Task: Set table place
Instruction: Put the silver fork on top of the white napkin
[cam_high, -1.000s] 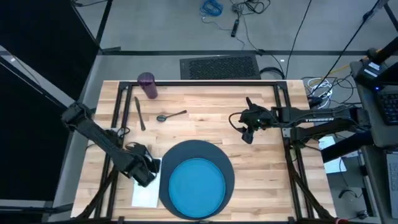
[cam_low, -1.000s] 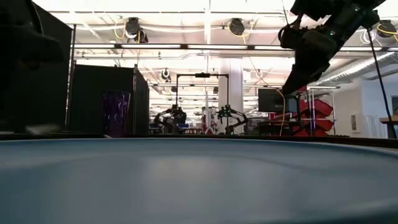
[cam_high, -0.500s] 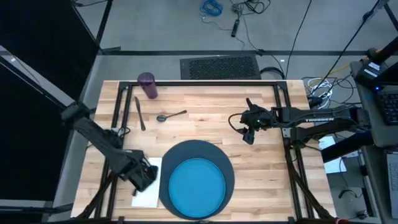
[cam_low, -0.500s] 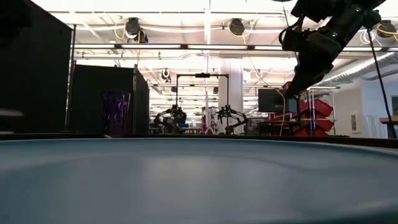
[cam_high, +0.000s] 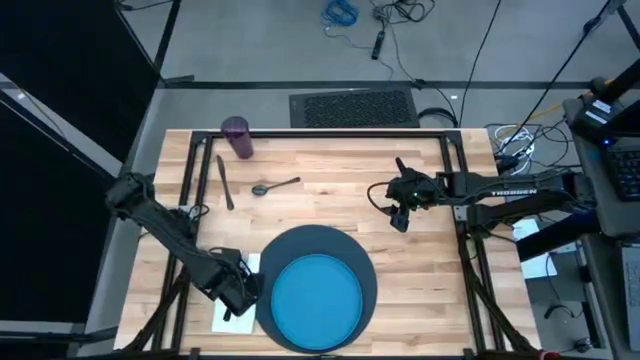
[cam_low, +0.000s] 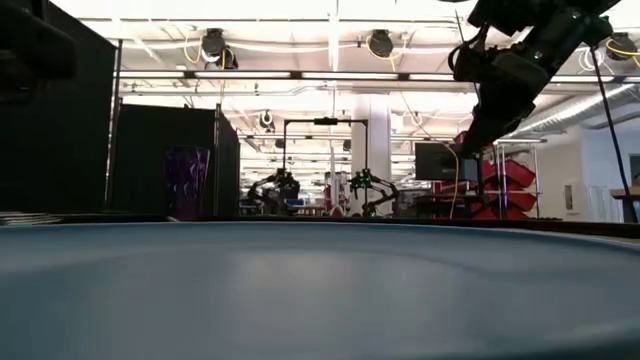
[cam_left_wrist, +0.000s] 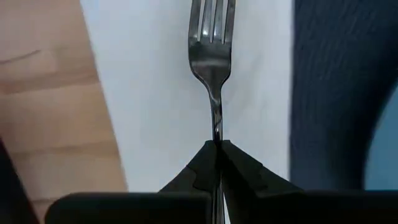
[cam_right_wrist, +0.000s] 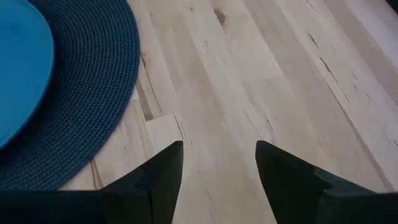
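- Left wrist view tells me most: my left gripper (cam_left_wrist: 217, 148) is clamped on the fork (cam_left_wrist: 212, 56) by its handle, tines pointing straight away from the fingers.
- The fork's long axis runs in line with the gripper, over the white napkin (cam_left_wrist: 155, 93); I cannot tell whether it is already resting on the cloth or just above it.
- The napkin lies between bare table (cam_left_wrist: 50, 93) on one side and the dark mat (cam_left_wrist: 329, 87) on the other, so the fork lies parallel to the mat's near edge.
- From above, the left gripper (cam_high: 236, 291) sits at the napkin (cam_high: 232, 318), just beside the mat (cam_high: 300, 245) that carries the blue plate (cam_high: 318, 300).
- My judgement: letting go here calls for lowering straight down, no twist.
- The right gripper (cam_high: 398, 213) hangs over bare wood, fingers apart, holding nothing.
- Knife (cam_high: 224, 181), spoon (cam_high: 275, 186) and purple cup (cam_high: 237, 137) lie at the far side, nearer the left arm.
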